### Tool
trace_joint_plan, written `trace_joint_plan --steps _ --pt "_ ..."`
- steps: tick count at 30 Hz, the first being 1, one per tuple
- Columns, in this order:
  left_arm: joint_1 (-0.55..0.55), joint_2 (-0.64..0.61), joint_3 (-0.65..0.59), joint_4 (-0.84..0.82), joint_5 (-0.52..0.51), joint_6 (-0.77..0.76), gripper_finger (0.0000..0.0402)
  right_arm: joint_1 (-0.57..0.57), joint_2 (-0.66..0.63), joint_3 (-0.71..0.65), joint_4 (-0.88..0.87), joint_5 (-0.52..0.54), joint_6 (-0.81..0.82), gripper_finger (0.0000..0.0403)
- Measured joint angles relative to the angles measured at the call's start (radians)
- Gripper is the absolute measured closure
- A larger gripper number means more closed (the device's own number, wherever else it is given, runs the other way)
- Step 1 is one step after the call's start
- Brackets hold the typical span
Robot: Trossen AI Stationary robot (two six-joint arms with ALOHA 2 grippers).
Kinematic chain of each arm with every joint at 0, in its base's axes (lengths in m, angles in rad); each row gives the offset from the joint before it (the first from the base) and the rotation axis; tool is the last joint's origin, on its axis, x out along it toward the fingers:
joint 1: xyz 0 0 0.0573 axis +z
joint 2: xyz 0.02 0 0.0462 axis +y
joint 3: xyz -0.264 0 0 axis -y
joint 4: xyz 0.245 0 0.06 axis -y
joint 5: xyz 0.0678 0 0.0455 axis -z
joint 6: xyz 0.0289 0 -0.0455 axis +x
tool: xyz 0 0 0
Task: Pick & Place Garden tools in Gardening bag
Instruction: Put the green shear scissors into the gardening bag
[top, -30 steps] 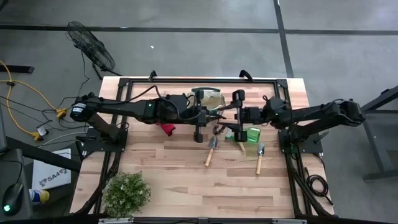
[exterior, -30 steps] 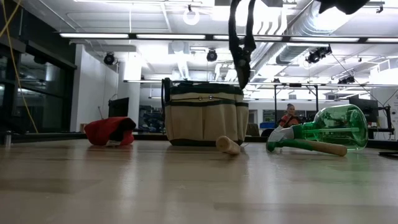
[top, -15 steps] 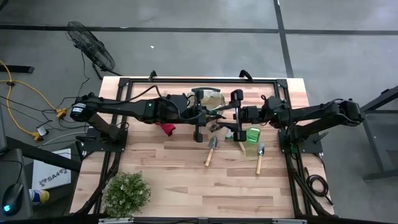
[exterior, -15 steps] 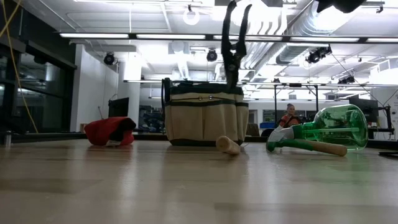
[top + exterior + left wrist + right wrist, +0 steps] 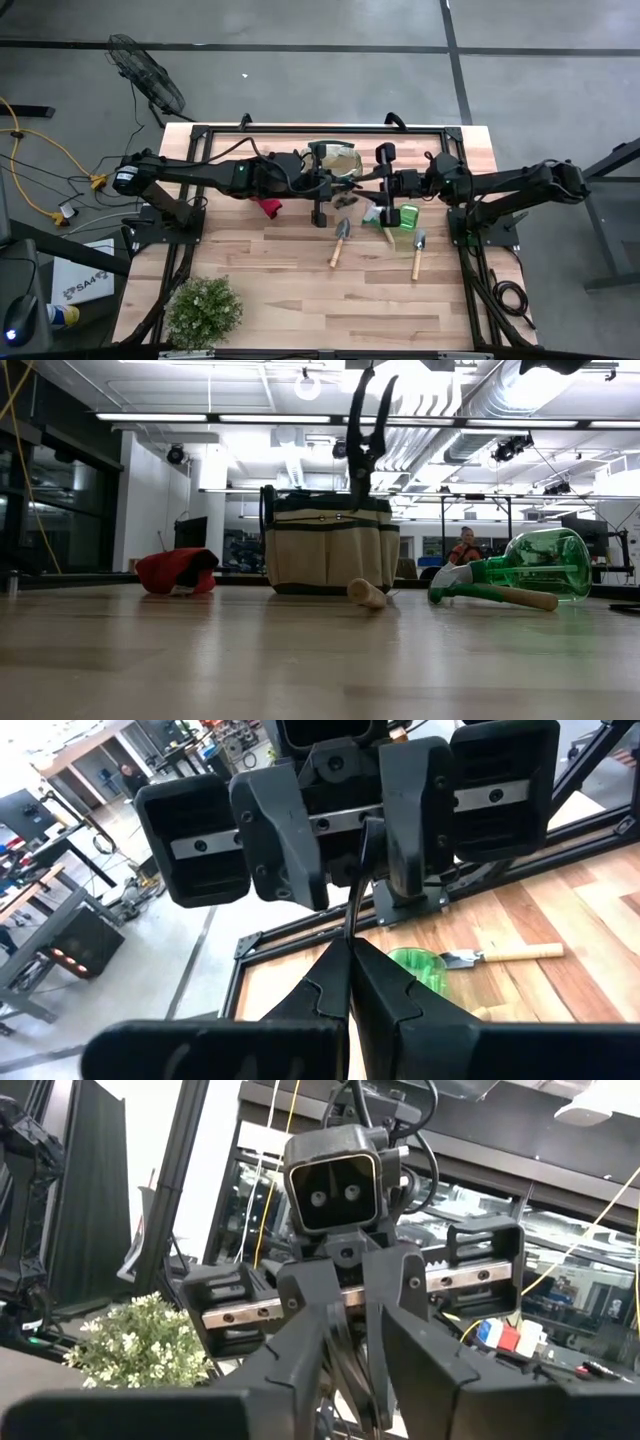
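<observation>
From above, we see the gardening bag (image 5: 335, 158) at the table's (image 5: 300, 290) 12 o'clock edge. The left gripper (image 5: 322, 186) and right gripper (image 5: 372, 186) meet just beside it. Bare boards lie toward 6 o'clock, and a plant (image 5: 203, 310) fills the 7 o'clock corner. Something red lies at 10, two trowels (image 5: 340, 240) (image 5: 417, 250) near the middle and the sprayer (image 5: 400, 215) toward 2.

At table level, the shears hang above the bag.

The left wrist shows its fingers clamped on the shears (image 5: 358, 870).

From the right wrist, we cannot tell that gripper's state.
</observation>
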Motion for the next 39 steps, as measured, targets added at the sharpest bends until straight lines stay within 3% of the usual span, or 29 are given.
trace_joint_plan --steps 11,30,34,39 --pt "0.0 0.0 0.0 0.0 0.0 0.0 0.0401 0.0 0.0 0.0 -0.002 -0.004 -0.001 0.039" --pt "0.0 0.0 0.0 -0.023 0.012 -0.004 0.0397 0.0 0.0 0.0 -0.02 0.047 0.004 0.0399" --pt "0.0 0.0 0.0 -0.031 -0.01 -0.004 0.0365 0.0 0.001 -0.001 -0.026 0.091 0.004 0.0399" --pt "0.0 0.0 0.0 -0.035 -0.036 0.003 0.0294 0.0 0.001 -0.001 -0.029 0.139 0.016 0.0399"
